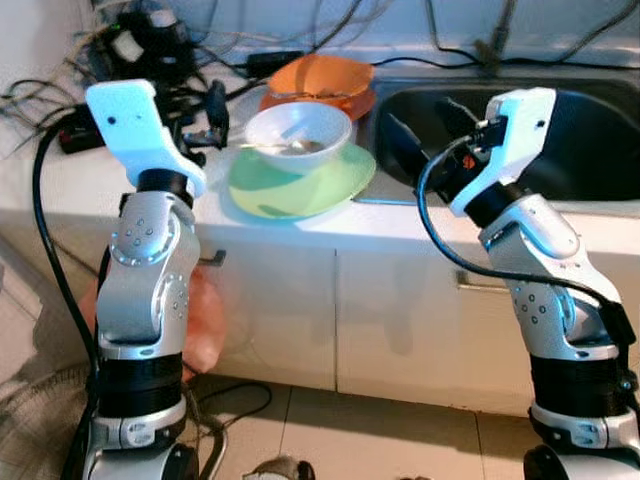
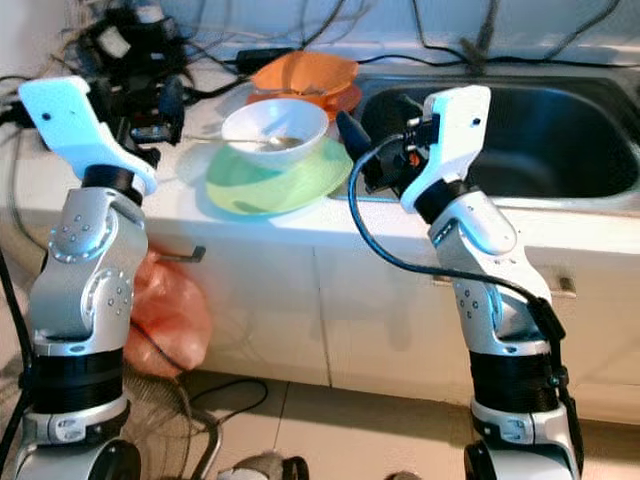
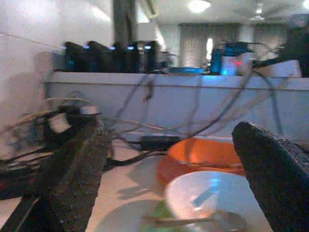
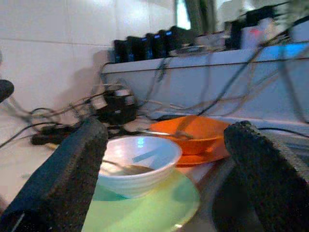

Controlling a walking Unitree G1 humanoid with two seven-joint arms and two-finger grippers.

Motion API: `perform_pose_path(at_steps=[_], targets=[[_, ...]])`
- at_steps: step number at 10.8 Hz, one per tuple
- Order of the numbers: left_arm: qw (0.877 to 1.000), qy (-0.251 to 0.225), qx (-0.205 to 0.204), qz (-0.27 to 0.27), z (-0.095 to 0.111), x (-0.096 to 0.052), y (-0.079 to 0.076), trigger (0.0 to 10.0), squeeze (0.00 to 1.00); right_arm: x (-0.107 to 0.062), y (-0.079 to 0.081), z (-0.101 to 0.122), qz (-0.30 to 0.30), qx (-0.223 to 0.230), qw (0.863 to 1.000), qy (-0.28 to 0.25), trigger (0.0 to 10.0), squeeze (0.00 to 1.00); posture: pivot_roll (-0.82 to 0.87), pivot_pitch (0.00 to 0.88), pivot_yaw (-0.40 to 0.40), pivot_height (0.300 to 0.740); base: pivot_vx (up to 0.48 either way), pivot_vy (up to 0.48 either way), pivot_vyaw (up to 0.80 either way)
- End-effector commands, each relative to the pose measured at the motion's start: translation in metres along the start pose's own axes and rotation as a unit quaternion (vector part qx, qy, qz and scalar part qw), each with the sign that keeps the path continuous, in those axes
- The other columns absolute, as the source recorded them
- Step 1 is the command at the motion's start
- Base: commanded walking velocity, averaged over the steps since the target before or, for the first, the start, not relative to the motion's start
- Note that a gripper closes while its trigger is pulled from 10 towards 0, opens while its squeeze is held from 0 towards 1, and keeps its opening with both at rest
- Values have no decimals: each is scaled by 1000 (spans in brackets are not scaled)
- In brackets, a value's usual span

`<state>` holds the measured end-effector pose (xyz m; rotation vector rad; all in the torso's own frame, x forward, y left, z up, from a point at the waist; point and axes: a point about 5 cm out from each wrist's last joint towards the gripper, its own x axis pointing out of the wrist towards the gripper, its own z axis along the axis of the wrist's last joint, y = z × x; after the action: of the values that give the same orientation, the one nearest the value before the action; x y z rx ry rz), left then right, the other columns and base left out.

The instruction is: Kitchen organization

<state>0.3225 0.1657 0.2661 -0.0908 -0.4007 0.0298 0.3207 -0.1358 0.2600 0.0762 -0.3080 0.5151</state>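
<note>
A white bowl with a spoon in it sits on a pale green plate on the counter. Behind it an orange bowl rests on an orange plate. My left gripper is open, raised over the counter just left of the white bowl, with nothing between its fingers. My right gripper is also open and hangs at the sink's left edge, to the right of the green plate, pointing toward the bowls.
A dark steel sink lies to the right of the dishes. Tangled cables and black power adapters crowd the back left of the counter. White cabinet doors stand below, with an orange plastic bag beside them and a fan on the floor.
</note>
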Motion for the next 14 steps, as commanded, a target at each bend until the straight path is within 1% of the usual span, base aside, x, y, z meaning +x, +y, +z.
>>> perform_pose_path(at_steps=[1, 5, 8, 12, 14], targets=[[1000, 1, 3, -6, 0, 0, -1, 10000, 0, 1, -4, 6, -12, -11, 1000, -15, 10000, 0, 68, 82, 87, 740, 255, 0, 0], [1000, -3, 4, -8, 2, 0, 0, 10000, 0, 4, -3, 10, -13, -23, 999, -25, 10000, 0, 74, 79, 83, 740, 311, 0, 0], [1000, -5, 4, -7, 2, 0, 0, 10000, 0, 4, -2, 10, -11, -31, 999, -26, 10000, 0, 74, 82, 86, 740, 316, 0, 0], [1000, -4, 8, 5, 1, -1, 5, 10000, 0, 4, 1, 7, -4, -36, 999, -23, 10000, 0, 80, 86, 85, 740, 287, 0, 0], [1000, -1, 12, 4, 0, -1, 5, 10000, 0, 5, 2, 6, -1, -36, 999, -23, 10000, 0, 80, 85, 86, 740, 435, 0, 0]])
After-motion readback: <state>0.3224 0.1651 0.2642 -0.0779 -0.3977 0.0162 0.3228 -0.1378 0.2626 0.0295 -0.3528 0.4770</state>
